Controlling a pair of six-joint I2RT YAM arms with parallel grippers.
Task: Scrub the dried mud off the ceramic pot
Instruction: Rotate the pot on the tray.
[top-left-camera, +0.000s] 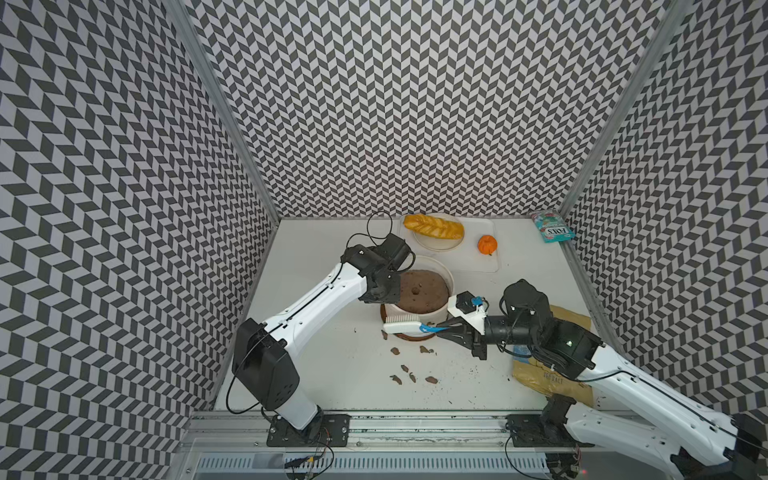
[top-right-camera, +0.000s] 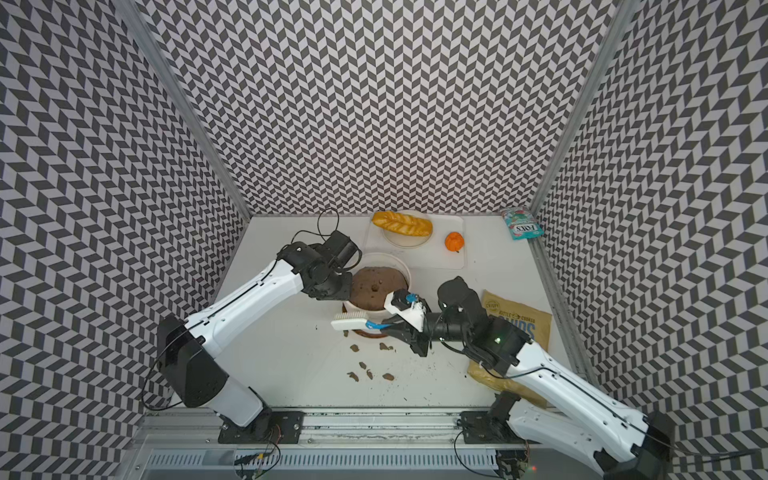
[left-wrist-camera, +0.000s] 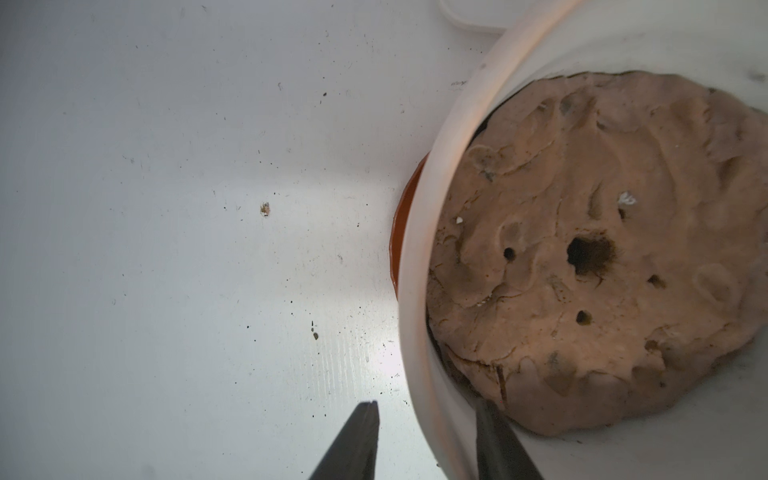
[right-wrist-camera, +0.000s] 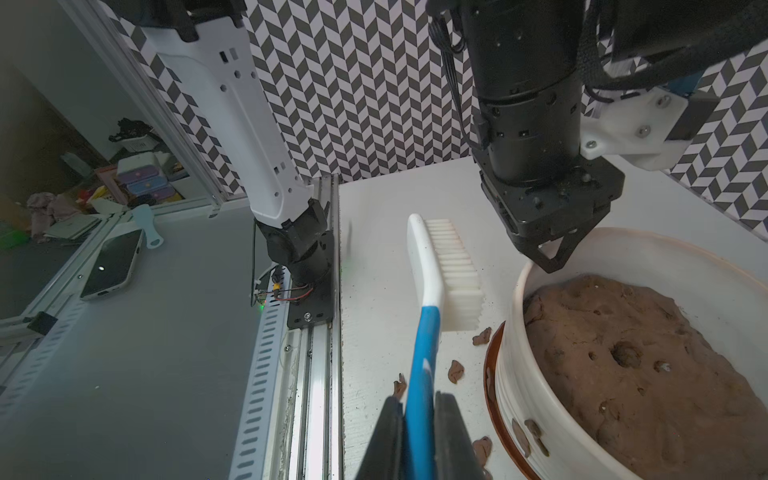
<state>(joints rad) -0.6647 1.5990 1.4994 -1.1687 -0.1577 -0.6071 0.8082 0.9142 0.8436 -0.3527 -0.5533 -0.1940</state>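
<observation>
The ceramic pot (top-left-camera: 436, 262) (top-right-camera: 395, 259) is white and ribbed, stands on a brown saucer and is filled with brown soil (top-left-camera: 424, 291). Dried mud (right-wrist-camera: 520, 436) sticks in small patches low on its wall (right-wrist-camera: 513, 332). More flakes (top-left-camera: 395, 351) (top-right-camera: 354, 348) lie on the table before it. My left gripper (left-wrist-camera: 428, 405) stands open astride the rim (left-wrist-camera: 419, 291), one finger inside, one outside with a gap. My right gripper (right-wrist-camera: 417, 399) (top-left-camera: 440, 328) is shut on the blue handle of a white brush (right-wrist-camera: 453, 266) (top-left-camera: 401, 324), whose bristles face the pot's near wall.
Behind the pot, a white board (top-left-camera: 478, 262) holds a plate with a bread loaf (top-left-camera: 434, 227) and a small orange fruit (top-left-camera: 487, 244). A sweets packet (top-left-camera: 552, 227) leans in the back right corner. A tan chips bag (top-left-camera: 552, 386) lies under my right arm.
</observation>
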